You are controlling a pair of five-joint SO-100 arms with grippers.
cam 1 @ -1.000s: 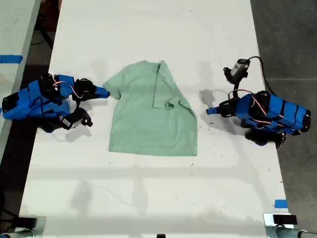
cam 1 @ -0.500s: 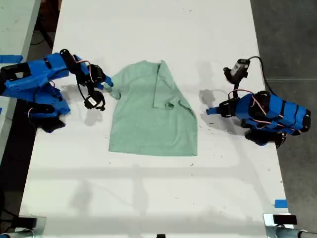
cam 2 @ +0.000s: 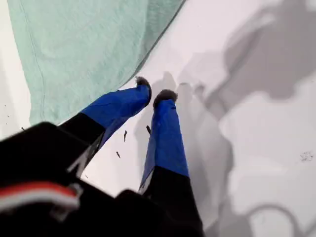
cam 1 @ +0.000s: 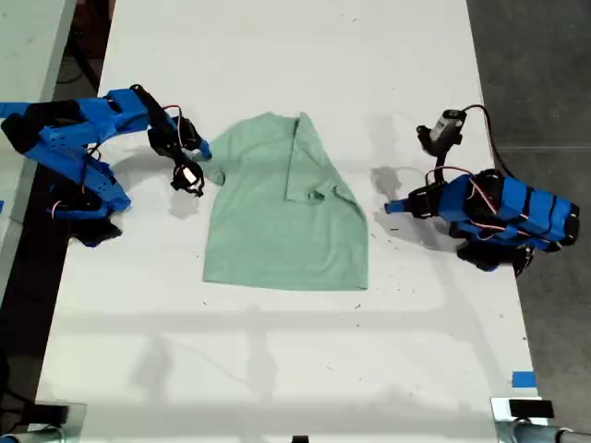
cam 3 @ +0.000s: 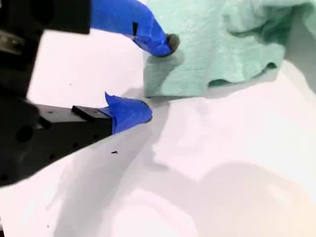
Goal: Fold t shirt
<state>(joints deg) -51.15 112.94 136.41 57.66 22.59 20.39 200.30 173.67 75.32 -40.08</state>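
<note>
The pale mint-green t shirt lies flat on the white table, with the sleeve on the exterior view's right folded in over the body. My second gripper is on the arm at the exterior view's left. It is open at the other sleeve. In the second wrist view, my second gripper has one finger over the t shirt and the other on the table by the sleeve's corner. My first gripper rests at the exterior view's right, apart from the cloth. My first gripper is shut on nothing, short of the t shirt's edge.
A small camera with a cable stands by the first arm. Blue tape marks the table near its front corner at the exterior view's right. Dark floor runs along both long table edges, and a second table stands at the far left.
The second arm has lifted off the table and reached toward the sleeve, its gripper now at the sleeve's edge. The first arm and the shirt have not moved.
</note>
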